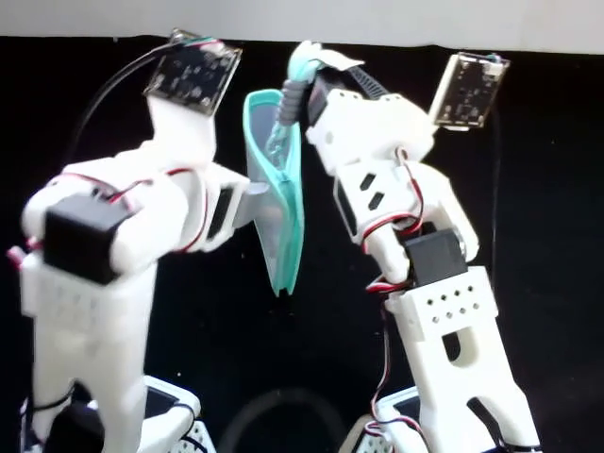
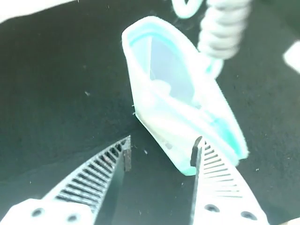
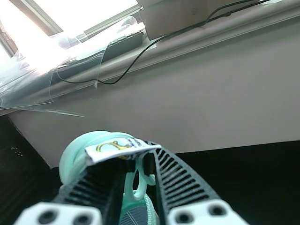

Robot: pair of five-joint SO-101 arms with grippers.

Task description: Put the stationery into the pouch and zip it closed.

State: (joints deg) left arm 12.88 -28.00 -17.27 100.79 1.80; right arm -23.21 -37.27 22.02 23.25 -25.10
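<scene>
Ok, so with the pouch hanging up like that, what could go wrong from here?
1. The pouch hangs upright from just its ring, pinched in the right tool; it could slip or swing.
2. The left tool is open with the pouch off-centre near one fingertip, so closing may nudge it instead of gripping.

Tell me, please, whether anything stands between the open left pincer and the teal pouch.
Nothing visible does. The left pincer is open and faces the pouch directly, with one fingertip beside a corner of it. The right pincer holds the pouch's top end, away from that gap.
</scene>
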